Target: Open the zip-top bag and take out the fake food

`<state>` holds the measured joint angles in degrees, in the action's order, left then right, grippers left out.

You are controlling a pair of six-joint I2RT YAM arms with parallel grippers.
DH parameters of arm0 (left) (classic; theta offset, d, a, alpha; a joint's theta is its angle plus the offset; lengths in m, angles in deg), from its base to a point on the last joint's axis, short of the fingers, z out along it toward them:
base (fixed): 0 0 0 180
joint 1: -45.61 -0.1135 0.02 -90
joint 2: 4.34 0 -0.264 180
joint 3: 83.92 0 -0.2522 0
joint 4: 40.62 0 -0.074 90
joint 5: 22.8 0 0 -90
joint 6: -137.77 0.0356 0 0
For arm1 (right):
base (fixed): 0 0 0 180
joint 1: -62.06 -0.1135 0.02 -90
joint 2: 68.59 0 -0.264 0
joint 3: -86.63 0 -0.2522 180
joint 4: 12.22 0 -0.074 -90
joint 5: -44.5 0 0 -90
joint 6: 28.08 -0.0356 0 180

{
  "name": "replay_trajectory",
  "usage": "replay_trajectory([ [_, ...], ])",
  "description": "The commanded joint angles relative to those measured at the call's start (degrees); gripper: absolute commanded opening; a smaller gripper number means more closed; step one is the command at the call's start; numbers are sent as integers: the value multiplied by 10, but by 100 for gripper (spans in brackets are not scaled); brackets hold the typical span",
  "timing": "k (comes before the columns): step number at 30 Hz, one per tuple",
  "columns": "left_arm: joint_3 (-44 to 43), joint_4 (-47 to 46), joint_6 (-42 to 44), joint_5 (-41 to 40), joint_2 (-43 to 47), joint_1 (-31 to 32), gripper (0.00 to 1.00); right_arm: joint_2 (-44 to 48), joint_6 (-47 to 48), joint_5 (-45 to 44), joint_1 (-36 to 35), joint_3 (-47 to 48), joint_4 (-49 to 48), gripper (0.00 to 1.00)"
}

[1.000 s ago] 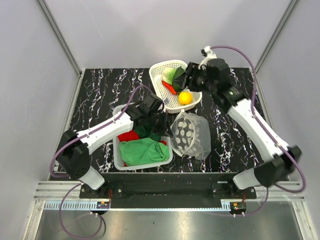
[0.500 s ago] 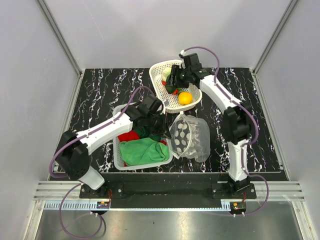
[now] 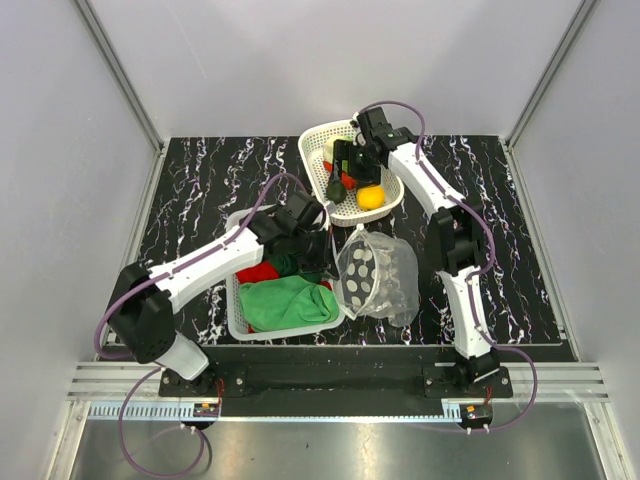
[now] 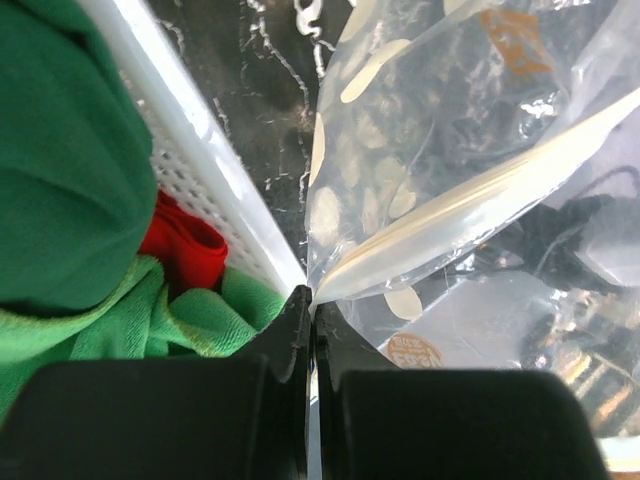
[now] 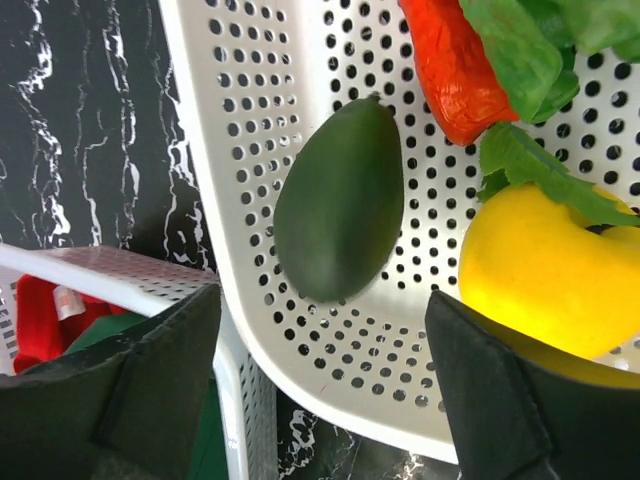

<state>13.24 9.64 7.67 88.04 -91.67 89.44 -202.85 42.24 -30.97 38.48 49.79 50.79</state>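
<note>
The clear zip-top bag [image 3: 378,278] lies in the middle of the table, its mouth edge lifted. My left gripper [image 3: 320,246] is shut on that edge, and the left wrist view shows the bag [image 4: 450,150] pinched at the tips of the gripper [image 4: 311,296]. Fake food lies in the far white basket [image 3: 312,150]: a dark green oval piece [image 5: 340,215], a red-orange carrot [image 5: 455,65], green lettuce [image 5: 530,40] and a yellow lemon [image 5: 545,270]. My right gripper [image 5: 325,300] hangs open just above the dark green piece, holding nothing. In the top view it [image 3: 345,172] is over the basket's left part.
A second white basket [image 3: 238,320] stands at the near left with a green cloth [image 3: 285,300] and a red cloth [image 3: 258,272] in it, right beside the bag. Its white wall [image 4: 200,140] runs close by my left fingers. Grey walls surround the black marbled table.
My right gripper swung left over the far basket and opened. The dark green piece it carried now lies in the basket. The left arm kept its pinch on the bag.
</note>
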Motion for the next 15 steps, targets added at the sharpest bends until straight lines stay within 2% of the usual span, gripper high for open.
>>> replay_trajectory([
  [1, -59, 32, 11, -55, 28, 10, 0, 26, 11, -21, 2, 47, 50, 91],
  [5, -105, 72, 8, -99, 16, 24, 0, 66, -21, -82, 3, 77, 128, 93],
  [8, -152, 89, 2, -120, -3, 41, 0, 113, -47, -143, 3, 66, 190, 95],
  [15, -249, 116, -9, -156, -79, 79, 0, 295, -91, -270, 18, -91, 236, 100],
])
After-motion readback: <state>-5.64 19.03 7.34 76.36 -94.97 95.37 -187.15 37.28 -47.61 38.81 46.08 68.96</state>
